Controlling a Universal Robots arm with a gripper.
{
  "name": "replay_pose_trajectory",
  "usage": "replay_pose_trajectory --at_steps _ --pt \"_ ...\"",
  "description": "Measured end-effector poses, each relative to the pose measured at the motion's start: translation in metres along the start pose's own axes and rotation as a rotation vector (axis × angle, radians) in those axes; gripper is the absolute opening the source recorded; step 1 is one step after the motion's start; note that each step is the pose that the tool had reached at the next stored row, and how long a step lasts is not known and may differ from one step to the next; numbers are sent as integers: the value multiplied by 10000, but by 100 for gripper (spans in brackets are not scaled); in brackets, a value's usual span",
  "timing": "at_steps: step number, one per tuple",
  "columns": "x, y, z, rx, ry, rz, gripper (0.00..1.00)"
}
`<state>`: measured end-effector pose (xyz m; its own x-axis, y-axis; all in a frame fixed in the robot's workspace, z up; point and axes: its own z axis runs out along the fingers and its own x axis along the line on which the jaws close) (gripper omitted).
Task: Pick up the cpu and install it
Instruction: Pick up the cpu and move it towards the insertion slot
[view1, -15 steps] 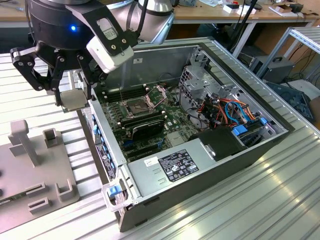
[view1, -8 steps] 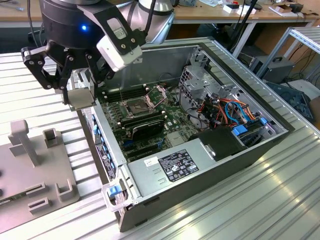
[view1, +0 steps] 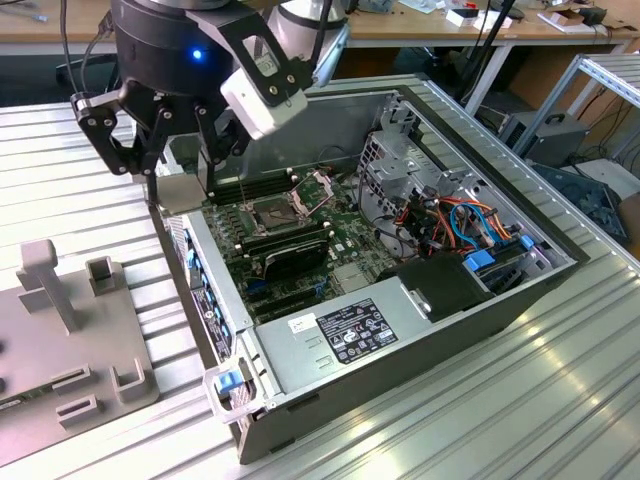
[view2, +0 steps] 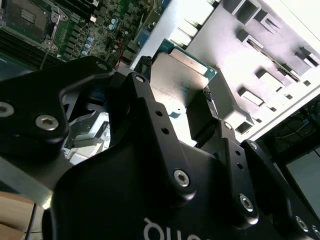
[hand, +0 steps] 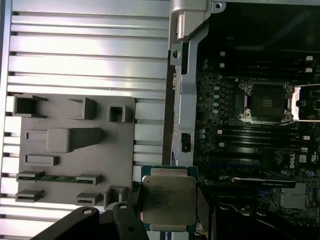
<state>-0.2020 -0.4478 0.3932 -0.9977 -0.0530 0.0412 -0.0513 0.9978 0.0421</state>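
we find the claw (view1: 181, 180) closed on the cpu (hand: 168, 197), with a finger on each of two opposite edges. the chip's pale metal face is turned to the first wrist view. the cpu hangs in the air by the wall of the open computer case (view1: 400, 330), between the grey fixture plate (view1: 40, 335) on the ribbed surface (view1: 520, 420) and the motherboard (view1: 340, 225). the socket (hand: 267, 102) is uncovered, its metal frame (hand: 307, 102) swung open, well apart from the chip.
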Motion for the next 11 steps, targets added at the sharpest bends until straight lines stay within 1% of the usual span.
replay_pose_trajectory --at_steps 1,3,8,9,11 --pt "-45 -2 -2 0 0 0 53" --pt "-82 -4 -3 -1 -1 -1 53" --pt "-212 -11 -8 -1 -1 -1 53" --pt "-228 -12 -9 -1 -1 -1 53" --pt "-291 -15 -12 -1 -1 -1 53"
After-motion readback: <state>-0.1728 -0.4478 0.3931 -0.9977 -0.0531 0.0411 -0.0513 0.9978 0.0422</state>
